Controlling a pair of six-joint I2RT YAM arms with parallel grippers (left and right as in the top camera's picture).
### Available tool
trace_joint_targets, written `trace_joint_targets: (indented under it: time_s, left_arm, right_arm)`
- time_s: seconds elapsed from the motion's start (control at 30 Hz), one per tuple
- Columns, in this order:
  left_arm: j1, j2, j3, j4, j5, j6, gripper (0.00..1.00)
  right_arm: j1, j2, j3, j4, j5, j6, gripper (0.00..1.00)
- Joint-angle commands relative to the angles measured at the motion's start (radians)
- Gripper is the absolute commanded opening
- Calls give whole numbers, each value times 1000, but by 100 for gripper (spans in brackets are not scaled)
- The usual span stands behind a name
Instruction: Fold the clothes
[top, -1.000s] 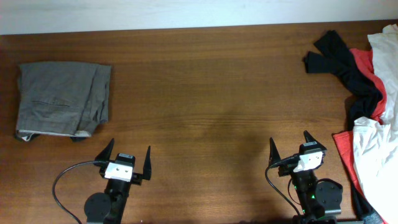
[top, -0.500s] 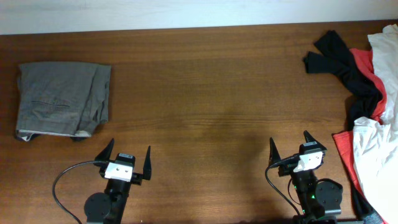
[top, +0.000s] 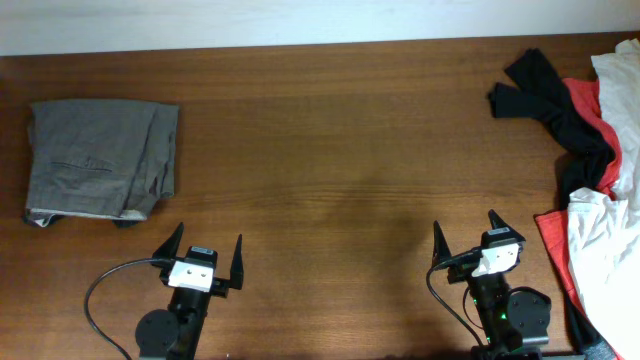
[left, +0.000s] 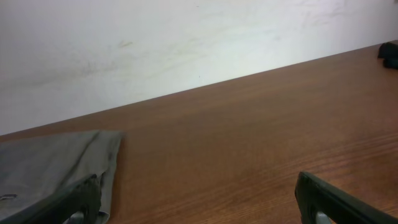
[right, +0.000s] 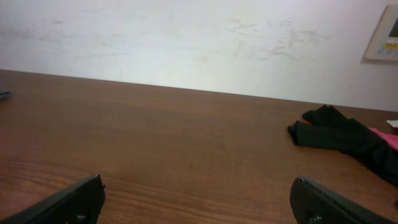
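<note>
My left tool and my right tool both sit low in the overhead frame with their jaws spread wide and nothing between them; the dark fingers are held well above bare wood.

The large white short-sleeved T-shirt of thin fabric lies crumpled along the right edge of the overhead frame, well apart from my left tool and near my right one. Its long axis runs up and down that edge. White cloth shows in two patches, a small one in the upper right corner and a larger one at lower right, and the frame cuts off part of it. I cannot tell which end is the collar or which is the hem.

The brown wooden bench has grain running left to right, with a white scuffed wall behind it. A rumpled red and black garment lies along the shirt's left side. Folded grey-brown trousers sit at upper left.

The shirt is loose, creased and unfolded, with soft shadowed folds.
</note>
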Motion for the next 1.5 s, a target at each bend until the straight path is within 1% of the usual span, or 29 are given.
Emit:
trace_joint_targets:
  time_s: [0.0, 0.97, 1.0, 1.17, 1.27, 1.37, 1.47]
  left_arm:
    - [-3, -9, -8, 0, -8, 13, 99]
    - [-3, -9, -8, 0, -8, 13, 99]
    - [-3, -9, -8, 0, -7, 13, 99]
    - [-3, -9, -8, 0, -8, 13, 99]
    - [-3, -9, -8, 0, -8, 13, 99]
    - [-3, -9, -8, 0, -8, 13, 99]
    - [-3, -9, -8, 0, -7, 13, 99]
  right_arm:
    - [-8, -9, -5, -6, -2, 1, 99]
    - [-8, -8, -5, -3, -8, 6, 99]
    - [-8, -8, -2, -2, -27, 24, 99]
    - [-8, -8, 54, -5, -120, 226, 99]
    - [-8, -8, 114, -8, -154, 304, 99]
    - [-8, -8, 198, -47, -161, 306, 99]
    - [-8, -5, 333, -168, -134, 306, 99]
